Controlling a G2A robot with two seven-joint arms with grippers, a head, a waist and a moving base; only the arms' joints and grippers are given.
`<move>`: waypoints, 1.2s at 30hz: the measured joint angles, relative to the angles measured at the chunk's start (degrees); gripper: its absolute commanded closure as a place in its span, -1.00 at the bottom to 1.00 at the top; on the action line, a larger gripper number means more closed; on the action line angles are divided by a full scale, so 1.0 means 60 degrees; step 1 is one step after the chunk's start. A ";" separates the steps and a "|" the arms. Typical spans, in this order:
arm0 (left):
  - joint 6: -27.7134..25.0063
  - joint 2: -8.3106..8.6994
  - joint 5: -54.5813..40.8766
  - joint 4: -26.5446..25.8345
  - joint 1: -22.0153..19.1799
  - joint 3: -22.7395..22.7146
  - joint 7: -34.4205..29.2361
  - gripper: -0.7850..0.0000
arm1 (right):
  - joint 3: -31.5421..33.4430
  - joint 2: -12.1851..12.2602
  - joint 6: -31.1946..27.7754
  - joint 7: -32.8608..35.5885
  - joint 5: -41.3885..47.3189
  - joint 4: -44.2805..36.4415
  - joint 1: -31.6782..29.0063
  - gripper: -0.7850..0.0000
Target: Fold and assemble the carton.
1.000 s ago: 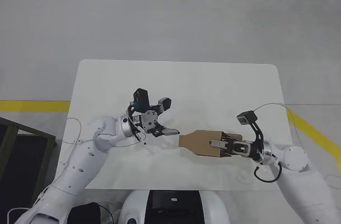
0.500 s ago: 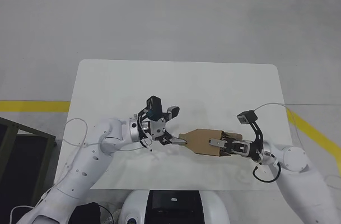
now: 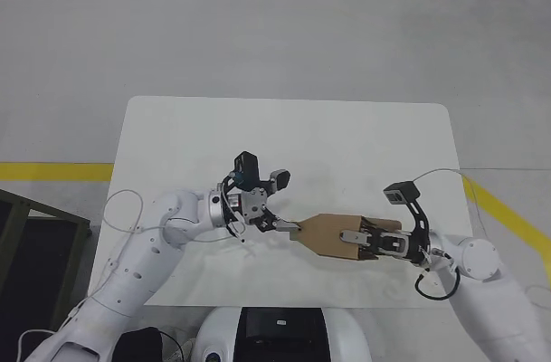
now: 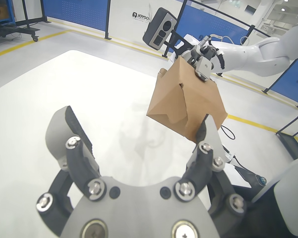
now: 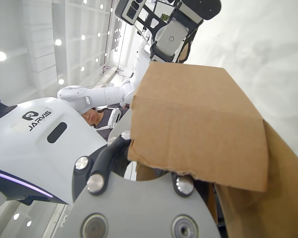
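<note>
Above the table (image 3: 365, 136), my wide-open left gripper (image 3: 284, 204) has reached the carton (image 3: 327, 233) my right gripper (image 3: 358, 239) clamps; flap tucking likely next.

Item count for the work area:

- Brown cardboard carton (image 3: 334, 233): one.
- White rectangular table with rounded corners (image 3: 365, 136): one.
- Grippers: two, the left gripper (image 3: 284, 201) and the right gripper (image 3: 355, 240). Each carries two fingers, four in total.
- Black box-shaped cameras on brackets: two, the left wrist camera (image 3: 248, 163) and the right wrist camera (image 3: 399, 191).
- Yellow floor tape: two visible stretches, the left stretch (image 3: 49, 170) and the right stretch (image 3: 510, 217).
</note>
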 measured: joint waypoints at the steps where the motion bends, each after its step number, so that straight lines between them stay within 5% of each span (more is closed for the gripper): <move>1: -0.0012 0.0005 0.0000 -0.0013 0.0016 -0.0021 0.0011 -1.00 | 0.0000 0.0000 0.0006 0.0057 0.0068 0.0020 0.0009 1.00; 36: -0.0207 -0.0206 -0.0039 0.0247 -0.0217 0.0558 0.0076 -1.00 | -0.0446 -0.0144 -0.0051 0.0536 0.0395 0.1226 0.0973 1.00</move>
